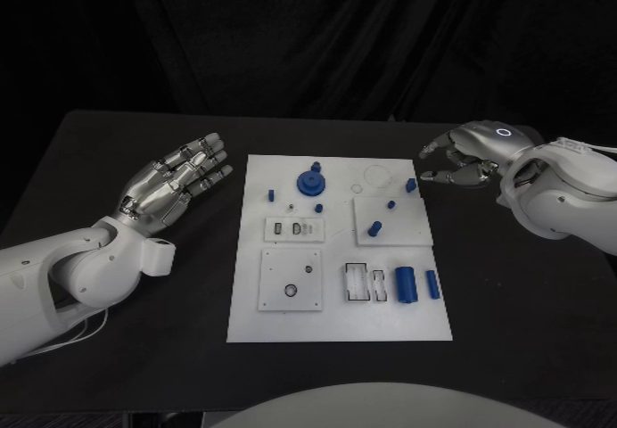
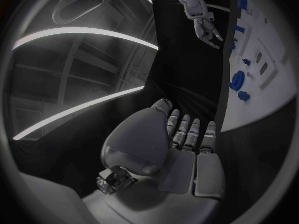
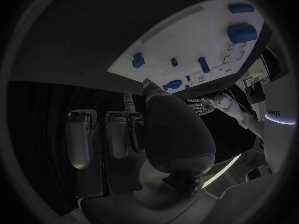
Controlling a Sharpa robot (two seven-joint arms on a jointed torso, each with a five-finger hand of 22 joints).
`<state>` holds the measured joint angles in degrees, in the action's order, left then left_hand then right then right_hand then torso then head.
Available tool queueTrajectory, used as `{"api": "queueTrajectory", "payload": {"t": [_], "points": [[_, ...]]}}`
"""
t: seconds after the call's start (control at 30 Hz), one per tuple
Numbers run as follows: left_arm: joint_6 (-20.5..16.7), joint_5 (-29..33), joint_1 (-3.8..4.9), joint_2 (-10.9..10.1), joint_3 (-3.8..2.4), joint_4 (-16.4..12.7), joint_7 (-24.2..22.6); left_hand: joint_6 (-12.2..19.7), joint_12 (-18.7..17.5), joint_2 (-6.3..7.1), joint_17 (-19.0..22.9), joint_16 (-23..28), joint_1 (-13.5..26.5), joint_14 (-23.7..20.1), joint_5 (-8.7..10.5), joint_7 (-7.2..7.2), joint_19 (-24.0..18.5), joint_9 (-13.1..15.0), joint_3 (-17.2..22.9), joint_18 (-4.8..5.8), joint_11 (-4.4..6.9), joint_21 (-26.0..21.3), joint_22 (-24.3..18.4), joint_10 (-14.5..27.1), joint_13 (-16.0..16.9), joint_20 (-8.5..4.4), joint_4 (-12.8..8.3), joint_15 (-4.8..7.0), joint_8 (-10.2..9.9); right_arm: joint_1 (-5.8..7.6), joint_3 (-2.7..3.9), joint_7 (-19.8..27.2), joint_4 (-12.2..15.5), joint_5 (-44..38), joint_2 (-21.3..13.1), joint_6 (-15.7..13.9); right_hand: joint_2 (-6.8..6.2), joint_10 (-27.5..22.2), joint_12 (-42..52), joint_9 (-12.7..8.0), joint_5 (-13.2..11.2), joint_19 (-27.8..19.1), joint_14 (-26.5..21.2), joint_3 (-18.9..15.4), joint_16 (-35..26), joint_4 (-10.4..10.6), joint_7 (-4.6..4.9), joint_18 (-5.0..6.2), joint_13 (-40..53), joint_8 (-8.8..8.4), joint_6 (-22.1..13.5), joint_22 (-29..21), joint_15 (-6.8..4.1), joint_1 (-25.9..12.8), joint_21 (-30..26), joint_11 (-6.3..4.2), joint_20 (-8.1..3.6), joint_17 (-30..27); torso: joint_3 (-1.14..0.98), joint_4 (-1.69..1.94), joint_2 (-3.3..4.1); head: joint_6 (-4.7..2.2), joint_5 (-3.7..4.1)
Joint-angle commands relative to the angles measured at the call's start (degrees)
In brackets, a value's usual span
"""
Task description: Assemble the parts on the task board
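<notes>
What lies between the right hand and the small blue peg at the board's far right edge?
Nothing: in the head view only bare black table and a strip of white board separate the right hand from the peg.

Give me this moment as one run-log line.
left hand: open, beside task board | right hand: fingers curled, empty, near board's far corner | blue parts: on board, untouched

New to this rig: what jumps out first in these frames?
The white task board in the middle of the black table, dotted with small blue parts, the biggest a round blue knob near its far edge. Then the two silver hands either side of it: the left hand flat with fingers apart, the right hand curled in by the board's far right corner, holding nothing.
</notes>
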<state>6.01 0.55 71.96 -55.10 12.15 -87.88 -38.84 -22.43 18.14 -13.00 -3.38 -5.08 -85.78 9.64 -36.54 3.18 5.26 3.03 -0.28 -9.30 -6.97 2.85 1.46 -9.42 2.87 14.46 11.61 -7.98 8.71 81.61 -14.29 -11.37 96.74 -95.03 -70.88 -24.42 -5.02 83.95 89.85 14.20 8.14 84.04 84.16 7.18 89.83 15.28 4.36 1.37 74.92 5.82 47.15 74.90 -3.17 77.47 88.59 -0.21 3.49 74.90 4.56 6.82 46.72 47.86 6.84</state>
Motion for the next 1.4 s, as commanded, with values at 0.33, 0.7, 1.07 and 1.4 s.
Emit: {"api": "queueTrajectory", "payload": {"t": [0.33,0.7,1.07,1.4], "points": [[0.59,-0.03,-0.05,0.22,-0.05,-0.03,-0.69,0.27,-0.02,-0.21,0.03,-0.10,0.21,-0.03,-0.15,0.07,0.13,-0.03,0.37,-1.09,-0.13,0.08,0.02,0.42,-0.02,0.46,-0.05,-0.29,-0.30,-1.36,-0.01,-0.62,-1.22,0.78,0.48,-1.42,-1.23,6.05,0.15,-0.91,-3.91,4.83,5.84,-1.08,0.17,1.34,0.06,-0.89,15.08,-1.15,-1.29,14.47,-0.36,-0.95,-0.29,-0.21,-0.53,15.10,0.03,0.19,0.03,0.50,0.16],[0.73,-0.03,-0.07,0.36,-0.05,0.18,-0.66,0.27,-0.02,-0.21,0.03,-0.10,0.21,-0.03,-0.15,0.07,0.13,-0.03,0.37,-1.09,-0.13,0.08,0.02,0.42,-0.02,0.46,-0.05,-0.29,-0.30,-1.65,-0.01,-1.11,-2.89,0.80,2.59,0.58,-1.21,6.05,0.15,-0.98,-3.95,4.67,5.84,-1.02,0.17,1.19,0.15,-0.82,15.08,-1.17,-1.24,14.38,-0.34,-0.64,-0.53,-0.16,-0.51,15.10,0.02,0.22,0.01,0.64,0.29],[0.86,-0.03,-0.12,0.29,-0.05,0.34,-0.69,0.31,-0.03,-0.22,0.04,-0.11,0.26,-0.04,-0.17,0.09,0.11,-0.03,0.51,-1.09,-0.15,0.07,0.02,0.44,-0.02,0.47,-0.06,-0.30,-0.32,-2.35,-0.01,-1.23,-3.87,0.80,3.66,1.52,-1.41,6.05,0.15,-0.96,-3.75,4.37,5.84,-1.15,0.17,1.24,0.30,-0.70,15.08,-0.90,-0.63,14.21,-0.25,-0.36,-0.99,-0.03,-0.45,15.10,0.04,0.12,0.00,0.74,0.07],[1.04,-0.03,-0.18,0.51,-0.05,0.56,-0.65,0.37,-0.06,-0.22,0.05,-0.09,0.30,-0.07,-0.17,0.11,0.09,-0.04,0.62,-1.09,-0.16,0.05,0.01,0.47,-0.03,0.49,-0.07,-0.32,-0.34,-2.70,-0.01,-1.40,-3.92,0.81,4.09,2.36,-1.50,6.05,0.15,-0.98,-3.93,4.27,5.84,-1.22,0.17,1.25,0.32,-0.65,15.08,-0.89,-0.59,14.15,-0.23,-0.40,-1.14,0.00,-0.43,15.10,0.01,0.20,0.00,0.77,0.24]]}}
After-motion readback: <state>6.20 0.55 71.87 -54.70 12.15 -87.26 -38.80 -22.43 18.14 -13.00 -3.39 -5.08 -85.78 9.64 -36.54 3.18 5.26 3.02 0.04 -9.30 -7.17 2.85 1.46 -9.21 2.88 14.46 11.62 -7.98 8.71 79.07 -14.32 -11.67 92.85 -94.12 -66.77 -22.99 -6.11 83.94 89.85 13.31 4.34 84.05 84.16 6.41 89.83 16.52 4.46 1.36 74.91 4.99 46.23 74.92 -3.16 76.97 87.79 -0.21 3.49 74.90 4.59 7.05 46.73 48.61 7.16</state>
